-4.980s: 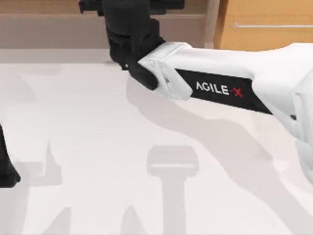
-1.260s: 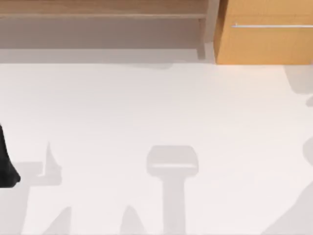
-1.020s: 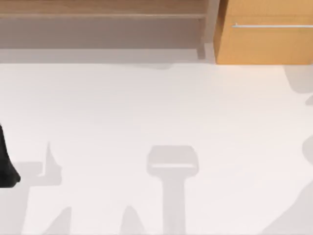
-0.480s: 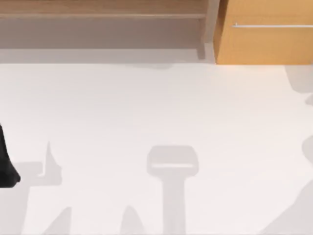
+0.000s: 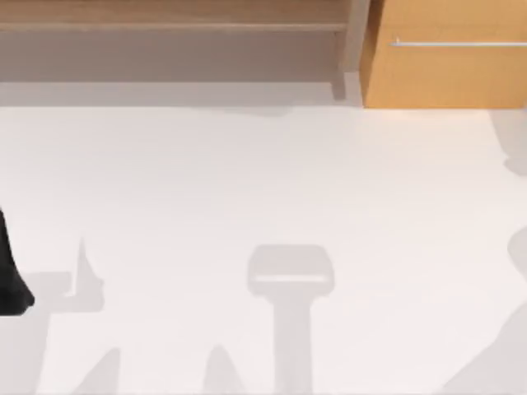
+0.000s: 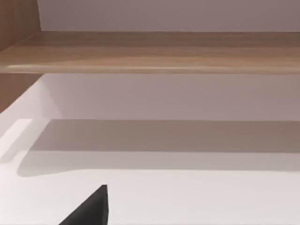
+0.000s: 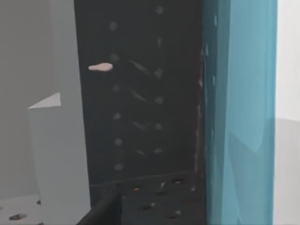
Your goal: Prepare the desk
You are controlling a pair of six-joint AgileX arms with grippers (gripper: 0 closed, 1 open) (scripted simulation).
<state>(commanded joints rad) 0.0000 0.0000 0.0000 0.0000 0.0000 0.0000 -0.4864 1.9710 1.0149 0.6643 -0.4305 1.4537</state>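
Well, white bench (image 5: 263, 189) spreads wide, wooden shelf (image 5: 165, 12) at twelve o'clock, drawer (image 5: 445, 74) at one; left arm (image 5: 10, 280) parked at nine, fingers' state I cannot tell; risk, I'd judge: right arm returning blind could clip the drawer handle (image 5: 457, 43)

A black bit of the left arm (image 5: 10, 276) is seen at the table's left edge. One dark finger (image 6: 89, 210) of the left gripper is seen in the left wrist view
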